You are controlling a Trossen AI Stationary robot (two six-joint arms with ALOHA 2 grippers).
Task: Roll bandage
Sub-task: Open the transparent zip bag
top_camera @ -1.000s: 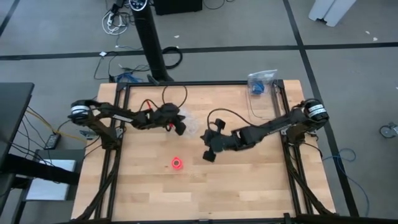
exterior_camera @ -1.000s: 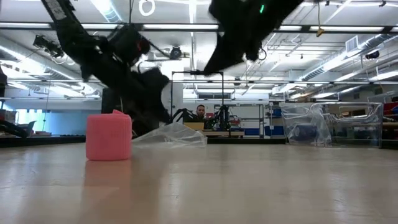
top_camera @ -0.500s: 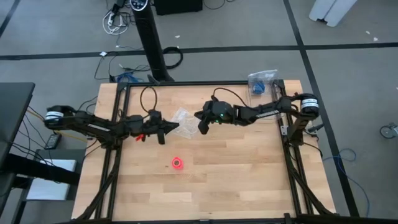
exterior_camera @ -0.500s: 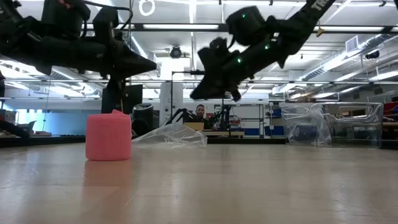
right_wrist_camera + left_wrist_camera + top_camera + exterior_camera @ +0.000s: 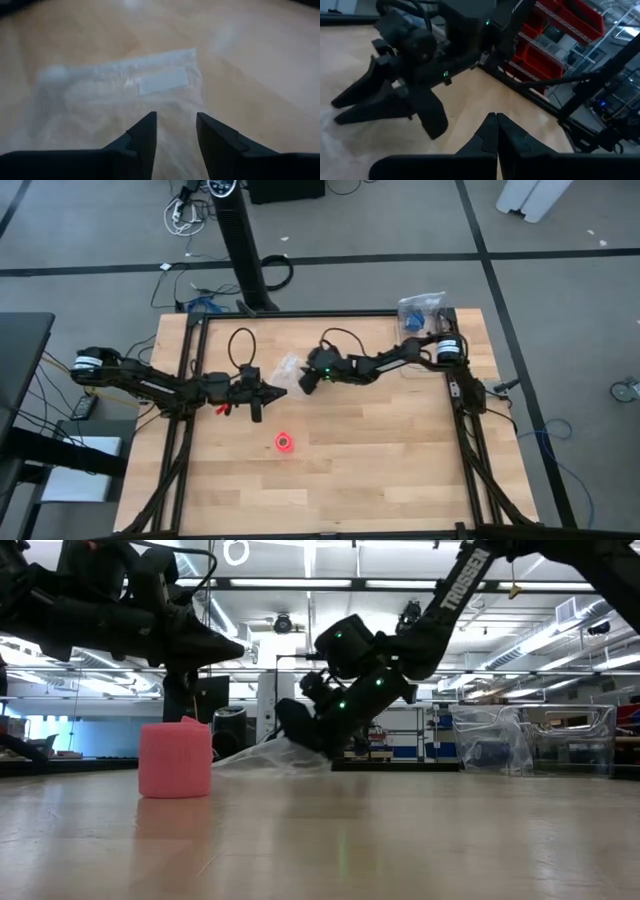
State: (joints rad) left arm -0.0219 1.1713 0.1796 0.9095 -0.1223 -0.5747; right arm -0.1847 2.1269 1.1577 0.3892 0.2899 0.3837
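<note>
The bandage (image 5: 285, 442) is a small pink roll standing on its end on the wooden table (image 5: 400, 470), seen side-on in the low view as the bandage (image 5: 175, 760). No gripper touches it. My left gripper (image 5: 281, 391) is shut and points level toward the right, above the table and farther back than the roll; its joined fingertips (image 5: 495, 122) hold nothing. My right gripper (image 5: 175, 122) is open and slants down over a clear plastic bag (image 5: 120, 82) that lies flat on the table behind the roll (image 5: 290, 366). My right gripper comes at the clear bag's near part (image 5: 172, 100) slanting down from the table's right side, one finger (image 5: 145, 132) on either side of a stretch of film. Whether the fingers touch the bag I cannot tell.
A clear plastic container (image 5: 420, 312) with something blue inside stands at the table's far right corner, also in the low view (image 5: 500, 740). A person (image 5: 322, 720) sits in the room beyond the table. Bare wood lies along the near half of the table.
My right gripper has swung from near the roll toward the table's far edge and left, and sunk down onto the clear bag. My left gripper has lifted away from the bag, tipped up from pointing down until level, and drawn back toward the table's near edge. The roll has stayed put.
</note>
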